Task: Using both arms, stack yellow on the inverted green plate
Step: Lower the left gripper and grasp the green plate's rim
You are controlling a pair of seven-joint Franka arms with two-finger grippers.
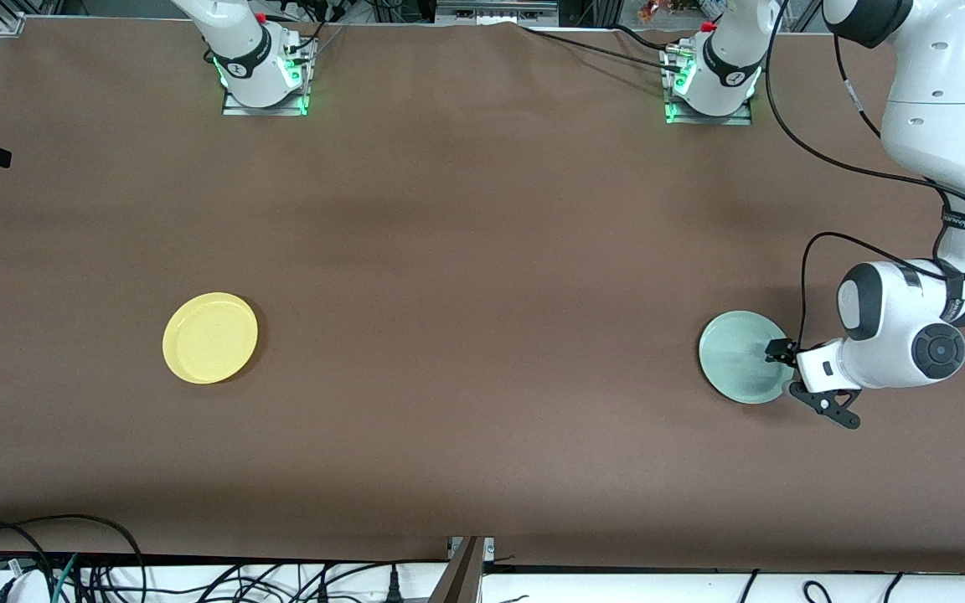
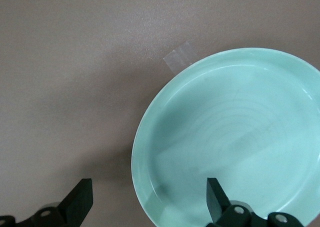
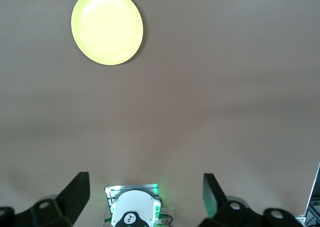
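Bright yellow plate (image 1: 210, 337), pale mint-green plate (image 1: 738, 356), plain brown table (image 1: 482, 251), black fingers (image 2: 79, 202).

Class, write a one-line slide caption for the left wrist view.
Left gripper open astride the rim of the upright green plate, one finger inside it, one over the brown table.

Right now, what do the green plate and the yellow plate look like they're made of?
Green plate: probably plastic, smooth and faintly glossy, with soft highlights and faint circular scuffs inside. Yellow plate: likely the same moulded plastic, in an even, saturated colour with a satin sheen. The open left pincer straddles the green plate's rim; the open right pincer waits high over the table.
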